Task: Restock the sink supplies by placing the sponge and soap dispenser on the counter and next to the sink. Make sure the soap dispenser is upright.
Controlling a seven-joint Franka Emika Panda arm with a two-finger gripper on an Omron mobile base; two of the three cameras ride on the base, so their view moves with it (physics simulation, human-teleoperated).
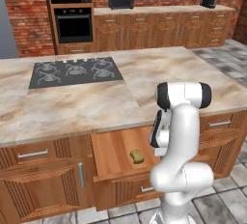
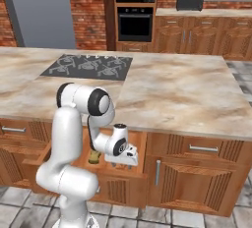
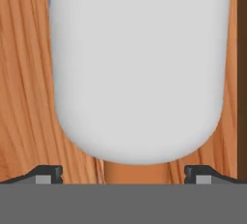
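Island worktop (image 1: 183, 68), beige marbled stone, spans the scene; black hob (image 1: 75, 71) set into its far left part. Brown wooden cabinet fronts below.

Open drawer (image 1: 113, 153) juts out of the near face of the island, under the worktop edge, wooden floor showing.

White arm (image 1: 181, 160) bends down from the base into that drawer.

Soap dispenser (image 3: 137, 63): pale white-grey body, seen close in the hand view, lying on the drawer's wooden floor, rounded end toward the camera.

Gripper (image 3: 123, 174) low in the drawer at the bottle; the two dark tips stand wide apart, the bottle's orange-brown neck between them.

Sponge (image 1: 137, 157), yellow-olive, lies on the drawer floor, left of the arm, apart from the gripper.
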